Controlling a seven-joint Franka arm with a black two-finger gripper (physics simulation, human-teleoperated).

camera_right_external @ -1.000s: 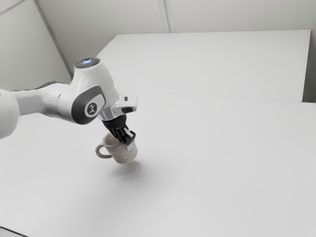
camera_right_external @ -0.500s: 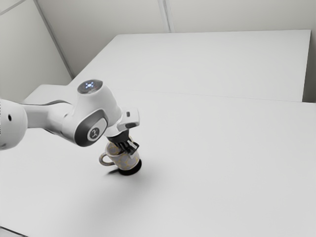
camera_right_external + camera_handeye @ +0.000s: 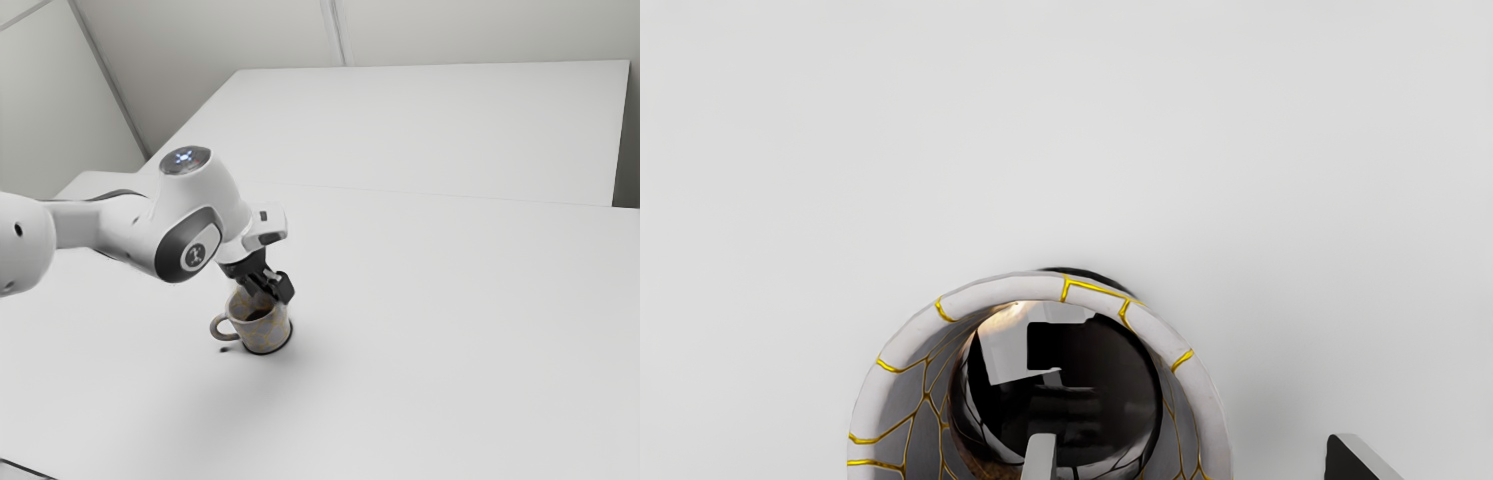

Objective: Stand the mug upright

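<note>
The patterned grey-and-yellow mug [image 3: 264, 334] stands upright on the table, its mouth up and its handle toward the exterior view's left. Dark, shiny liquid or a dark inner bottom shows inside. My gripper [image 3: 270, 288] is at the rim, on the side away from the exterior camera. In the wrist view the gripper [image 3: 1196, 459] is open across the mug's wall: one finger is over the mouth, the other outside, with a gap to the wall. The mug's rim [image 3: 863, 413] is seen from above, and the handle is hidden there.
The white table [image 3: 450, 350] surrounds the mug. Behind it lies another white surface [image 3: 430, 130], with pale walls beyond. A dark-edged object [image 3: 25, 470] lies at the exterior view's lower left corner.
The mug has come down from a tilted hold above the table to upright on it, shifting slightly toward the exterior view's right. My gripper has let go and lifted a little since the middle frame.
</note>
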